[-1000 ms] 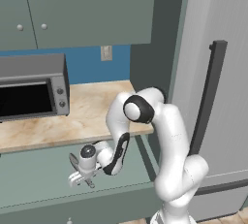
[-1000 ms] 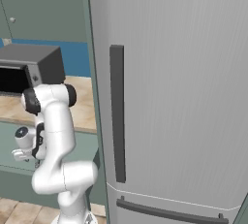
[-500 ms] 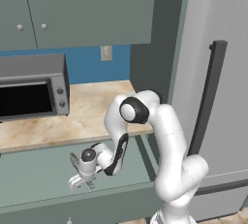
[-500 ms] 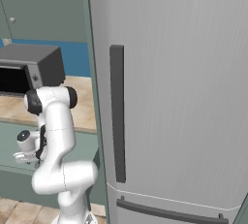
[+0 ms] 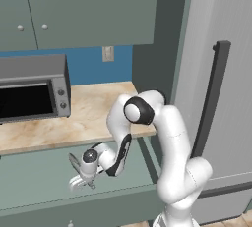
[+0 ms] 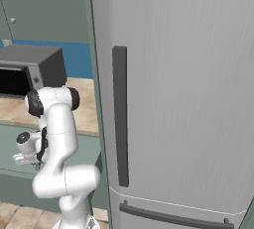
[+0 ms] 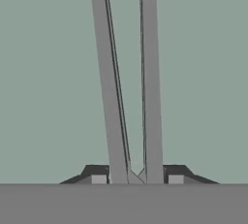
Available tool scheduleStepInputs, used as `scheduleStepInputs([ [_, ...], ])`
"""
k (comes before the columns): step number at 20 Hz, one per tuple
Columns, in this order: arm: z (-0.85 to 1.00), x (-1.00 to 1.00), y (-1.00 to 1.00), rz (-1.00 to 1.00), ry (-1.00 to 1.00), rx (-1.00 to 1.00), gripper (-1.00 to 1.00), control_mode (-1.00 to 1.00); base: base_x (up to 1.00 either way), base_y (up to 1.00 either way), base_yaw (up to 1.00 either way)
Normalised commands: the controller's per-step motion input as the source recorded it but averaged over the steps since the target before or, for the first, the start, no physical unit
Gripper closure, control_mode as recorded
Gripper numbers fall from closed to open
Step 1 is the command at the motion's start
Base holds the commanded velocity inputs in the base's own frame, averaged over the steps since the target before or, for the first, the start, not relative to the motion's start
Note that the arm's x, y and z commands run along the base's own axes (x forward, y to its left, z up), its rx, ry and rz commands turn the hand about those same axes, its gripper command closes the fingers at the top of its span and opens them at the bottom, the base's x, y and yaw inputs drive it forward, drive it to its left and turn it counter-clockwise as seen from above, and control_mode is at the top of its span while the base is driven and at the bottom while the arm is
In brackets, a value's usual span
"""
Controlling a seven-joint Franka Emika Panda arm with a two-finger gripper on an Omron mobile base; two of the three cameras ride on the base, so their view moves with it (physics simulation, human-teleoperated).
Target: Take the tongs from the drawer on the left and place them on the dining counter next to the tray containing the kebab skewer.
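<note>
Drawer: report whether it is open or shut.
Open. The drawer juts out below the counter, and the gripper reaches down into it. In the hand view the tongs lie on its grey-green floor.

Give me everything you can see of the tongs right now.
The tongs are slim grey metal: two long narrow arms, close together near the hand and spreading slightly away from it. They lie flat on the plain grey-green floor of the drawer. The dark fingertips flank both arms near that narrow end, closed against them.

light: even, soft | shadows: faint | focus: sharp, rendered | glare: none
</note>
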Motion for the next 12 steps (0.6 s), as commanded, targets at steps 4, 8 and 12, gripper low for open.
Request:
scheduleStepInputs([
  [4,0.99,-0.06,0.18,0.0,-0.14,0.0,1.0,-1.0,0.0,0.0,0.0],
  [8,1.0,-0.36,0.03,0.01,-0.11,0.0,1.0,-1.0,0.0,0.0,0.0],
  [12,0.54,-1.0,0.0,0.11,0.0,-0.04,1.0,-1.0,0.0,0.0,0.0],
])
